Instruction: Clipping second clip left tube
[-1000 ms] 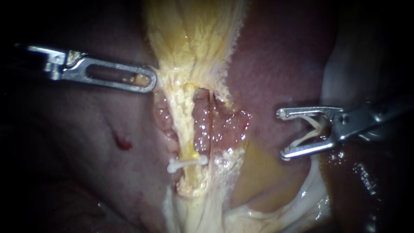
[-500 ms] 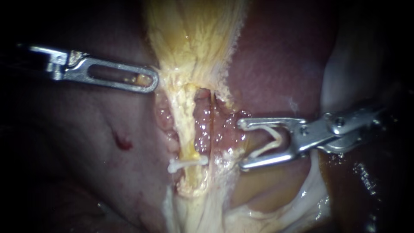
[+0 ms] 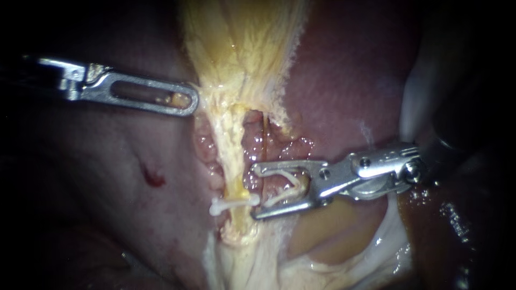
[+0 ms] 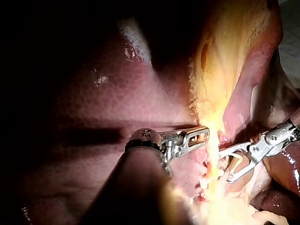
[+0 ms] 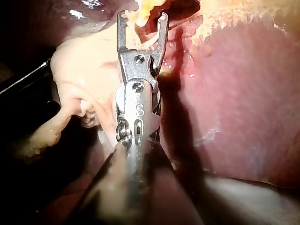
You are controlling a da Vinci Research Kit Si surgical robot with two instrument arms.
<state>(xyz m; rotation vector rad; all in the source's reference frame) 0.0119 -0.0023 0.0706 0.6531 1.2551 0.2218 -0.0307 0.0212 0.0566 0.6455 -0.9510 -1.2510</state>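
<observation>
Right instrument (image 3: 256,191) advanced; open clip (image 3: 284,185) now beside left tube (image 3: 232,156).

Right instrument (image 3: 257,191) has advanced with its loaded clip (image 3: 287,183); left tube (image 3: 231,156) now just ahead of its jaw tips, previously well apart.

The liver (image 3: 349,80) is mottled purplish red, the tube (image 3: 231,150) pale yellow, the fitted clip (image 3: 231,203) and loaded clip (image 3: 282,196) white, the left instrument (image 3: 189,102) and right instrument (image 3: 253,191) silver.
</observation>
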